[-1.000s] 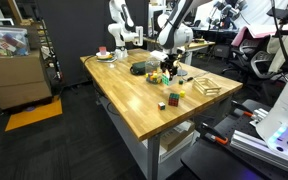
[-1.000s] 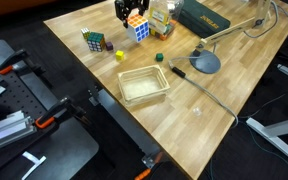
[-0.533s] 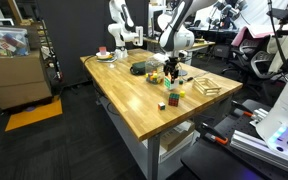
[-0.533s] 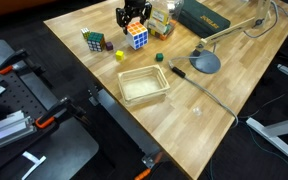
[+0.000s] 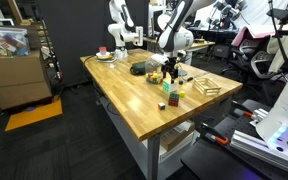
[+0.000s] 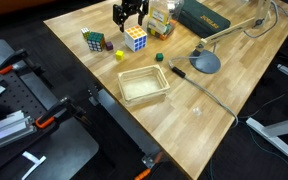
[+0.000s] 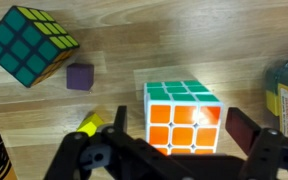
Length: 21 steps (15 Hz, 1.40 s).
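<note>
One wooden table (image 6: 219, 125) fills an exterior view. One arm (image 5: 174, 22) reaches down over its far side. At the far right lies one dark box (image 6: 204, 17). One wooden tray (image 6: 144, 86) sits near the middle, with one grey lamp (image 6: 205, 63) just to its right.

The claw (image 6: 130, 14) hangs open just above the white cube (image 6: 135, 39). In the wrist view its jaws stand wider than the white cube (image 7: 184, 118), with a gap on each side, and grip nothing.

There are two puzzle cubes. The black cube (image 6: 92, 41) stands left of the white one, apart from it. One clear tub (image 7: 284, 90) stands right of the white cube.

Three small blocks lie about: the purple block (image 7: 79, 76) between the cubes, the yellow block (image 6: 120, 55) nearer, and the green block (image 6: 158, 57) to the right.
</note>
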Each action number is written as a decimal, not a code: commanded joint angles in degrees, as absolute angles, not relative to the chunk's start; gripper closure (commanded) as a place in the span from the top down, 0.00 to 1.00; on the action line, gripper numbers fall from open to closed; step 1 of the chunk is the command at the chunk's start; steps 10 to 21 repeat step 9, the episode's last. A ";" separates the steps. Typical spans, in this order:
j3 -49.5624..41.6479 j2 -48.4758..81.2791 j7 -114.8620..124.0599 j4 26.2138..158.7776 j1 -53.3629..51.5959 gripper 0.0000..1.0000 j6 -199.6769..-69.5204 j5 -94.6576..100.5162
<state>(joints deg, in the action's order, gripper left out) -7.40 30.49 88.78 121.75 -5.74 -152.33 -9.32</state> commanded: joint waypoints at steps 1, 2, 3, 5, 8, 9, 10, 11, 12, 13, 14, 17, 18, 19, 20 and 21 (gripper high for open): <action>-9.65 24.74 89.56 127.30 -9.57 1.00 -153.60 -4.04; -9.37 23.15 89.27 128.64 -10.06 1.00 -153.71 -2.85; -8.08 26.79 89.28 124.67 -8.36 1.00 -152.27 -4.71; -7.95 25.72 89.41 125.46 -8.75 1.00 -152.22 -4.44; -8.14 26.72 89.36 125.11 -8.46 1.00 -152.25 -4.52; -8.13 26.75 89.36 125.03 -8.49 1.00 -152.25 -4.52; -8.13 26.75 89.36 125.03 -8.49 1.00 -152.25 -4.52; -8.13 26.75 89.36 125.03 -8.49 1.00 -152.25 -4.52; -8.13 26.75 89.36 125.03 -8.49 1.00 -152.25 -4.52; -8.13 26.75 89.36 125.03 -8.49 1.00 -152.25 -4.52; -8.13 26.75 89.36 125.03 -8.49 1.00 -152.25 -4.52; -8.13 26.75 89.36 125.03 -8.49 1.00 -152.25 -4.52; -8.13 26.75 89.36 125.03 -8.49 1.00 -152.25 -4.52; -8.13 26.75 89.36 125.03 -8.49 1.00 -152.25 -4.52; -8.13 26.75 89.36 125.03 -8.49 1.00 -152.25 -4.52; -8.13 26.75 89.36 125.03 -8.49 1.00 -152.25 -4.52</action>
